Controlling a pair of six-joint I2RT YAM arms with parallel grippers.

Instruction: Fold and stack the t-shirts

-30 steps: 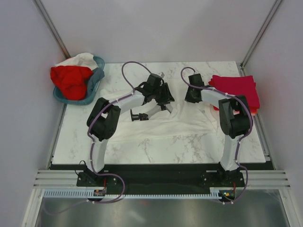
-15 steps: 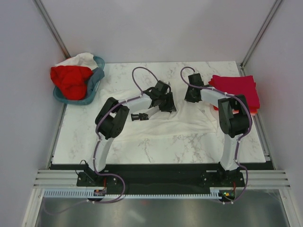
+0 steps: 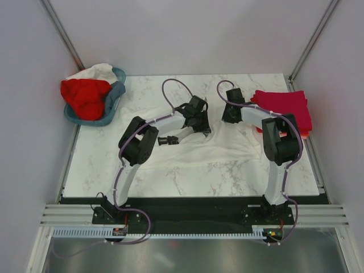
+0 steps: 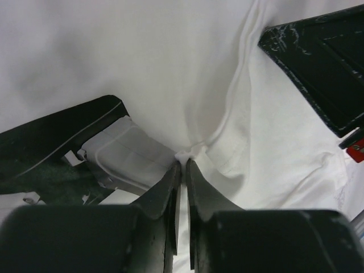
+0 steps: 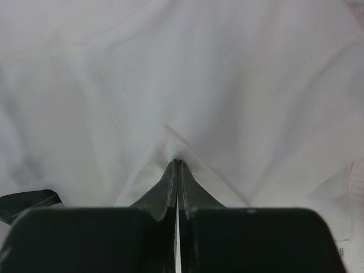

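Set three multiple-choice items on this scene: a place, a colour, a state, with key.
1. Where is the teal basket? A. far left corner of the table B. far right corner C. between the arms
2. Colour of the t-shirt spread mid-table? A. orange B. white C. red
3. The right gripper is: A. wide open B. shut on nothing C. shut on the t-shirt
Key: 1A, it sits far left; 2B, white cloth covers the middle; 3C, its tips pinch a white fold.

White-and-black arms (image 3: 166, 119), purple cables (image 3: 172, 80)
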